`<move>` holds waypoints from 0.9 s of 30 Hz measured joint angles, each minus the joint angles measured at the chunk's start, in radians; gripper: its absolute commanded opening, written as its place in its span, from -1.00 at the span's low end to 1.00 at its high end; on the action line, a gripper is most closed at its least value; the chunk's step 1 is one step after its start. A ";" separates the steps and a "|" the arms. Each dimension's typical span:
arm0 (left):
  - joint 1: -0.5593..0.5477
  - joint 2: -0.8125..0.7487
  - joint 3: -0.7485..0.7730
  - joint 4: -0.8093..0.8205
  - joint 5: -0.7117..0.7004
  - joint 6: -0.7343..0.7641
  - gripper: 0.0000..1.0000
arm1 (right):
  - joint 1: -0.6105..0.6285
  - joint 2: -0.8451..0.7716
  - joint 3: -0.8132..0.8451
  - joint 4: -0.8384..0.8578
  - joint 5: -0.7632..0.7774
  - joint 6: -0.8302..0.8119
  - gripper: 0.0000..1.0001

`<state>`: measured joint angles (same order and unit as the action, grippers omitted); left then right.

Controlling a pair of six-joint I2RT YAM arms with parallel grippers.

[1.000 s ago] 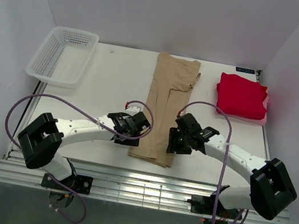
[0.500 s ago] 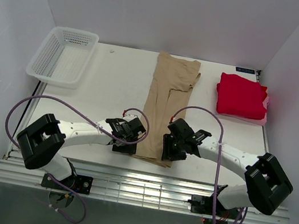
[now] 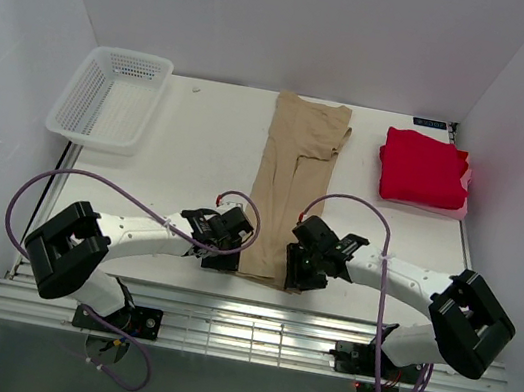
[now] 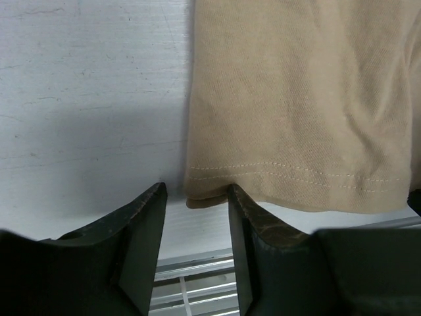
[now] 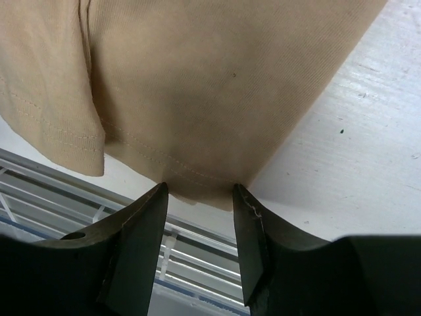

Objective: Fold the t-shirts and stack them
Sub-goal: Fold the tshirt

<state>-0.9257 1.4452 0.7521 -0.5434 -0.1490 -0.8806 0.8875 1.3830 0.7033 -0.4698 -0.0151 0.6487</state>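
A white bench (image 3: 200, 145) is enclosed by plain white walls (image 3: 273, 15). Its near edge is bordered by metal rails (image 3: 247, 341).

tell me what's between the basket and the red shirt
The tan shirt, laid lengthwise, with bare table on both sides of it between the basket and the red shirt; the top view shows it.

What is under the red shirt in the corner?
A thin pink edge peeks out beneath the folded red shirt on its right and near sides. The red shirt covers the rest, so what the pink thing is cannot be told.
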 measured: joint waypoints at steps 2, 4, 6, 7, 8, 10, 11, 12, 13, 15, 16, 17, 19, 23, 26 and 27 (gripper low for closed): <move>0.000 0.000 0.000 0.000 0.002 -0.002 -0.03 | 0.003 0.000 0.000 0.002 0.000 0.001 -0.02; 0.000 0.000 -0.003 0.001 0.005 -0.005 -0.16 | 0.005 0.000 -0.003 0.007 0.000 0.002 -0.07; 0.000 0.000 -0.006 0.002 0.008 -0.008 -0.25 | 0.006 -0.002 -0.009 0.014 0.000 0.004 -0.16; 0.000 0.000 -0.007 0.002 0.009 -0.008 -0.29 | 0.006 -0.003 -0.013 0.021 0.000 0.003 -0.34; 0.000 0.000 -0.009 0.004 0.011 -0.011 -0.34 | 0.006 -0.005 -0.017 0.027 0.000 0.003 -0.45; 0.000 0.000 -0.012 0.008 0.013 -0.014 -0.53 | 0.006 -0.006 -0.029 0.047 -0.004 0.005 -0.76; 0.000 0.000 -0.015 0.013 0.015 -0.014 -0.60 | 0.006 -0.007 -0.033 0.052 -0.006 0.009 -0.83; 0.000 0.000 -0.018 0.017 0.018 -0.013 -0.67 | 0.006 -0.008 -0.037 0.060 -0.008 0.010 -0.84; 0.000 -0.001 -0.020 0.021 0.019 -0.014 -0.77 | 0.007 -0.009 -0.042 0.067 -0.012 0.011 -0.85; 0.000 -0.003 -0.022 0.024 0.026 -0.016 -0.86 | 0.012 -0.016 -0.049 0.077 -0.015 0.011 -0.85; -0.001 -0.006 -0.025 0.027 0.027 -0.016 -0.91 | 0.018 -0.020 -0.053 0.081 -0.015 0.011 -0.85; -0.001 -0.009 -0.028 0.029 0.030 -0.017 -0.93 | 0.025 -0.025 -0.056 0.082 -0.015 0.014 -0.85; -0.007 -0.020 -0.039 0.036 0.035 -0.020 -0.95 | 0.046 -0.040 -0.065 0.077 -0.015 0.021 -0.84; -0.038 -0.052 -0.066 0.027 0.053 -0.032 -0.98 | 0.101 -0.080 -0.080 0.031 -0.015 0.040 -0.84; -0.066 -0.069 -0.068 -0.006 0.059 -0.039 -0.99 | 0.123 -0.111 -0.080 -0.018 -0.015 0.051 -0.84; -0.072 -0.073 -0.062 -0.022 0.060 -0.040 -0.99 | 0.126 -0.121 -0.079 -0.032 -0.014 0.054 -0.84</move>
<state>-0.9977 1.3724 0.6903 -0.5655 -0.0891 -0.9203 1.0130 1.2617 0.6239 -0.5018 -0.0288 0.7025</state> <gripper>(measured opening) 0.020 0.083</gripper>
